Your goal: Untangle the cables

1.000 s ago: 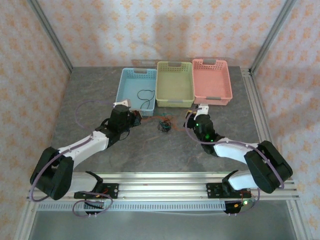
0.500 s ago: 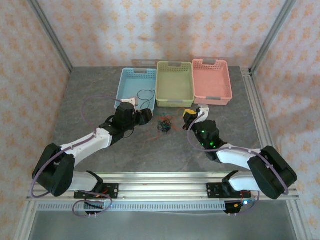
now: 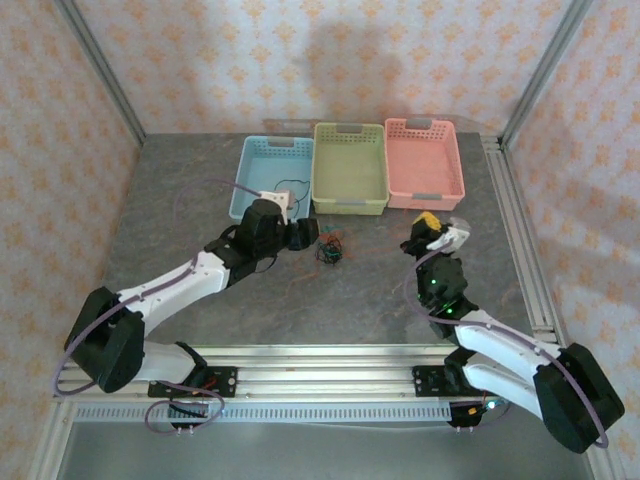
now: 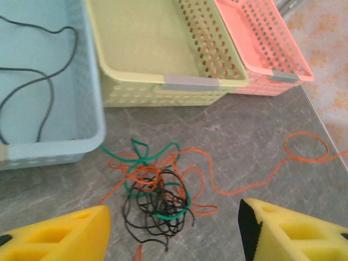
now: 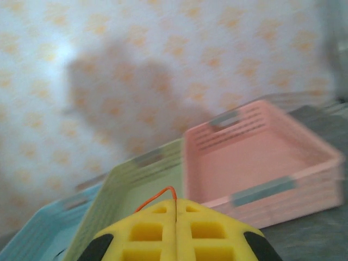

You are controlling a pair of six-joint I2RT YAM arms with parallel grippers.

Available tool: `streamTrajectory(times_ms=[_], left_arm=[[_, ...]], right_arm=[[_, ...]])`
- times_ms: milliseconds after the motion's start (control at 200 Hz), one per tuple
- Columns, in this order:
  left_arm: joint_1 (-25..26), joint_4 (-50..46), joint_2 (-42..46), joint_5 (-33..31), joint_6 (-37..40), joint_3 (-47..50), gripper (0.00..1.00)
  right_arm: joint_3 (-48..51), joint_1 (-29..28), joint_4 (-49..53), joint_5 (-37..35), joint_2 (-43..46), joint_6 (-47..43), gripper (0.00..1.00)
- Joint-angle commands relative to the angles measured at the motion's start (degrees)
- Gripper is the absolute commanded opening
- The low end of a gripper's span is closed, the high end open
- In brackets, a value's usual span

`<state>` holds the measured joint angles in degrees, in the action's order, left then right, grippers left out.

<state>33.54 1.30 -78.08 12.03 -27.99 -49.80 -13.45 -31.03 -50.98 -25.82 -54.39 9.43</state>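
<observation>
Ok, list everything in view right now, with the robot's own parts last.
blue basket: one, light blue, left end of the row at the back
yellow-green basket: one, yellow-green, middle of the row
pink basket: one, pink, right end of the row
black cable: one, black, loose inside the blue basket
cable tangle: one clump, orange, green and black strands, on the table in front of the baskets
orange cable: one, orange, runs right from the tangle
table: one, grey
left hand: one, yellow fingers, open over the tangle
right hand: one, yellow fingers, shut on the orange cable
</observation>
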Motion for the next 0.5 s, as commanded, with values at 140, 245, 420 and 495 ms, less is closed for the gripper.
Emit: streamTrajectory(times_ms=[140,245,420,495], left_arm=[[6.68,-14.34,-12.3,2.39,8.01,-15.28,0.63],[9.29,-25.26,-22.28,-2.8,9.75,-27.63,0.58],[10.75,-35.03,-32.87,-7.28,14.61,-39.9,0.53],[10.67,-35.92,-33.75,-8.42,13.94,-40.46,0.53]], right_arm=[[0.28,2.97,8.53,-19.14,-0.8,3.97,0.0],[-0.05,3.48,10.27,-20.39,-0.72,4.68,0.0],[-1.35,3.69,12.56,-18.25,-1.98,6.2,0.0],[-2.13,3.86,13.54,-16.44,-2.59,6.19,0.01]])
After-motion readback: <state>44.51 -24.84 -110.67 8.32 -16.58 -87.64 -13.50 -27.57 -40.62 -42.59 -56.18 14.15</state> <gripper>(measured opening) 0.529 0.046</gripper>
